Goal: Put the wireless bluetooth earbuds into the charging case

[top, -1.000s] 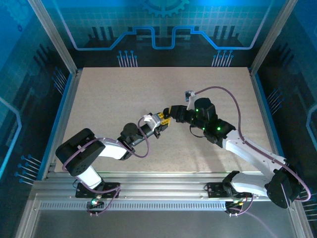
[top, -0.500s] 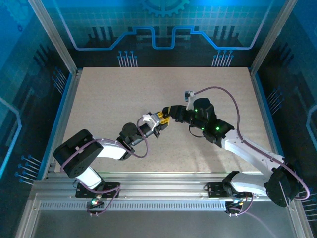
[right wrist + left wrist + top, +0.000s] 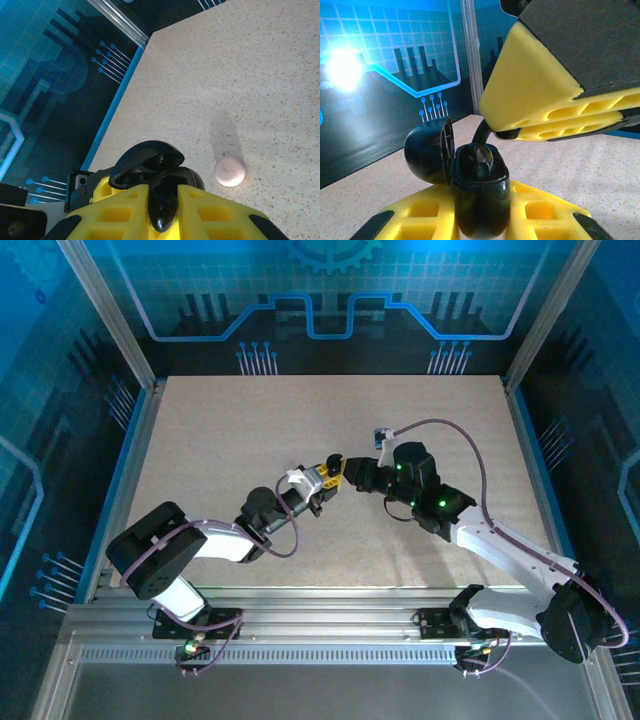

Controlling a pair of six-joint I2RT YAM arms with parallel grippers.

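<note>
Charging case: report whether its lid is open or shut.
Open. In the left wrist view the black charging case has its lid swung back on the hinge, baring the hollow inside.

Left wrist view: the charging case (image 3: 480, 195) sinks between the yellow fingers (image 3: 420, 215) of the left end effector (image 3: 481, 215) and runs off the bottom edge, and the earbud (image 3: 482, 134) is mostly tucked under the right end effector (image 3: 507, 131). From overhead both pieces are too small to make out. Right wrist view: a pale round thing (image 3: 230, 171) on the counter (image 3: 260, 75), too blurry to name.
</note>
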